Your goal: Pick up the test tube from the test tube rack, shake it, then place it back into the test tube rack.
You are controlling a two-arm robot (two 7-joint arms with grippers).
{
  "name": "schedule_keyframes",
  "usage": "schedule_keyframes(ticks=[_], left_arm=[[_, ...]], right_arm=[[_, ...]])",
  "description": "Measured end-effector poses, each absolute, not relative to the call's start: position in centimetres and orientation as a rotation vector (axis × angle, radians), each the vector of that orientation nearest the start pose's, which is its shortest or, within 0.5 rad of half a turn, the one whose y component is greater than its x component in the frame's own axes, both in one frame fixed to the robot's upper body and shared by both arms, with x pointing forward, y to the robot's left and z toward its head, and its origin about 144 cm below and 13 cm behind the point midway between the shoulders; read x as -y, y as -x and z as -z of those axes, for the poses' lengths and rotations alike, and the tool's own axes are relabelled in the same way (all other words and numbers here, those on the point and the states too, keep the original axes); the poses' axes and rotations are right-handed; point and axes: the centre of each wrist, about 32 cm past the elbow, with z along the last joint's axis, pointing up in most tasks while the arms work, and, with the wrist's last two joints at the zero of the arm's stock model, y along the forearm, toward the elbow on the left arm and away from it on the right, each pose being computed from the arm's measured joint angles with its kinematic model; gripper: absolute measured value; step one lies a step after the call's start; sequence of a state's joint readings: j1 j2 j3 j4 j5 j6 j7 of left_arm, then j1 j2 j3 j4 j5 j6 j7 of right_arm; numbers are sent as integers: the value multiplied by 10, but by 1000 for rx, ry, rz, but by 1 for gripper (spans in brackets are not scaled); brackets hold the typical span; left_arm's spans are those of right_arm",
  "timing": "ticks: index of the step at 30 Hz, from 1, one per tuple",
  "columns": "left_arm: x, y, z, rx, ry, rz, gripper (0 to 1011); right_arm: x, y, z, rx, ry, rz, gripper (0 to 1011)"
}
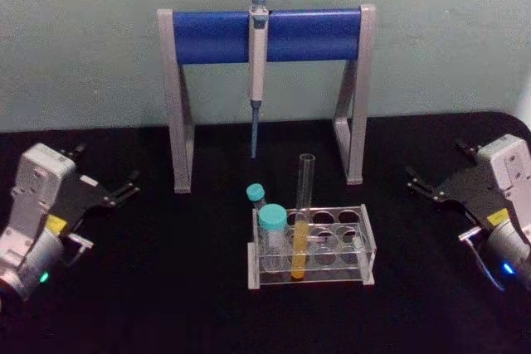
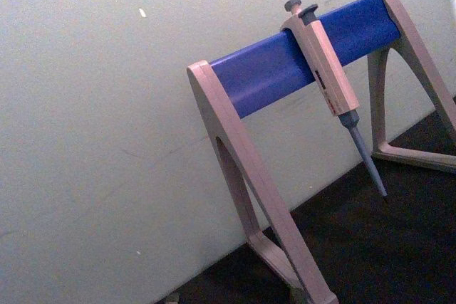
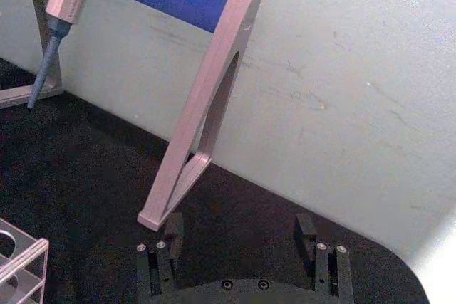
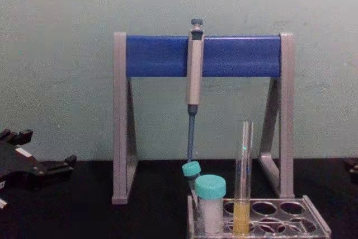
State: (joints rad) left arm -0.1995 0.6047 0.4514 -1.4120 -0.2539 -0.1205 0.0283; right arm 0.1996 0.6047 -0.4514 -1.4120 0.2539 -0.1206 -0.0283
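Two grippers sit low at the near sides of the black worktop [image 1: 166, 312], well apart from the things between them. The left gripper [image 1: 106, 165], at the robot's left edge, has its fingers spread and holds nothing. The right gripper [image 1: 436, 161], at the robot's right edge, is likewise spread and empty; its own wrist camera shows two black fingers [image 3: 173, 229] with bare worktop between them.

At centre, nearer than the stand, the test tube rack [image 1: 366, 246] stands flat on the worktop, a low clear frame with round holes in its top plate. The test tube [image 1: 304, 205] stands upright in the rack, in the second hole from the robot's left end, in what appears to be the near row. Yellow-orange liquid fills its lower part, and its open mouth rises well above the plate. Just beside it, in the end hole, stands a teal-capped vial [image 1: 272, 223]. A smaller vial [image 1: 255, 195] with the same cap leans just behind that corner; whether it sits in a hole cannot be told.

Farther back stands the pipette stand [image 1: 216, 36], two grey legs joined by a blue bar. A pipette [image 1: 258, 55] hangs from the middle of the bar, tip down and clear of the worktop. Behind everything is a pale green wall [image 1: 83, 39].
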Motion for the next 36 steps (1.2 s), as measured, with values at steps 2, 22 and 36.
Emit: schedule_keyframes(ticks=[2,22,36], left_arm=[[-310,-489,-1140,285,-305,-1248,1001],[-310,-489,-1140,285,-304,-1248,1001],[-310,-489,-1140,285,-305,-1248,1001]], right_arm=[[310,-489,-1140,285,304,1248,1000],[310,-489,-1140,285,305,1248,1000],[310,-489,-1140,285,305,1248,1000]])
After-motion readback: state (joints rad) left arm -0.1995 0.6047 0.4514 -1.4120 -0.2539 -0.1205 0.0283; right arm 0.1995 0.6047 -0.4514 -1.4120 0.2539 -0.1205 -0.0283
